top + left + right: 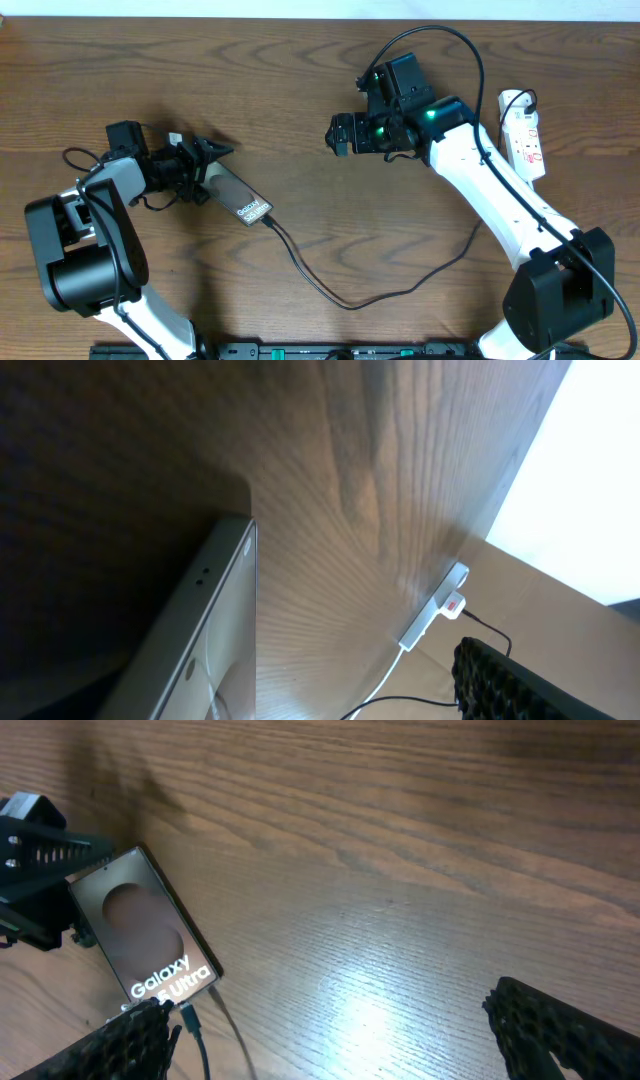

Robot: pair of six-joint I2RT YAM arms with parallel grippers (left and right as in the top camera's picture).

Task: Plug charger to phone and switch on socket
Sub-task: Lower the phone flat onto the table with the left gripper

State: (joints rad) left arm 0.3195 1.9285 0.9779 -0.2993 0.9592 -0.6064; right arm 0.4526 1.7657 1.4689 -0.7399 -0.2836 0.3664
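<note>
The phone [240, 200] lies flat on the wooden table, "Galaxy" lettering up [150, 935]. Its top end sits between the spread fingers of my left gripper [213, 172], which is open. In the left wrist view the phone's edge [200, 630] is at the left, and the one visible finger [520, 685] stands well clear of it. The charger [350, 303] trails from the phone's lower end toward the right. Its plug tip [187, 1017] meets the phone's bottom edge. My right gripper [340, 133] [325, 1010] hovers open and empty mid-table. The socket [525, 135] [435, 618] lies at the far right.
A white cord [385, 675] runs from the socket's near end, and a black lead enters its far end [520, 97]. The right arm's white links [500, 200] stretch between the socket and the charger's loop. Bare wood lies between the two grippers.
</note>
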